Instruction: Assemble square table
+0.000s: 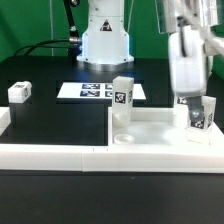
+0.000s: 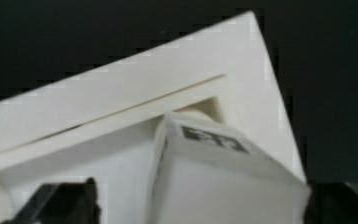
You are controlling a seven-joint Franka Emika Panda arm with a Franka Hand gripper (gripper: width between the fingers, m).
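Shows fingers (image 2: 64, 200) spread wide either side of the leg (image 2: 220, 170), clamping nothing. Might tip it, if barely seated in the tabletop (image 1: 155, 128), by brushing it on retreat.

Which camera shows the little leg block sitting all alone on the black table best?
The exterior view: the leg block sits whole at that view's left. The wrist view misses it, showing only the square top and another leg.
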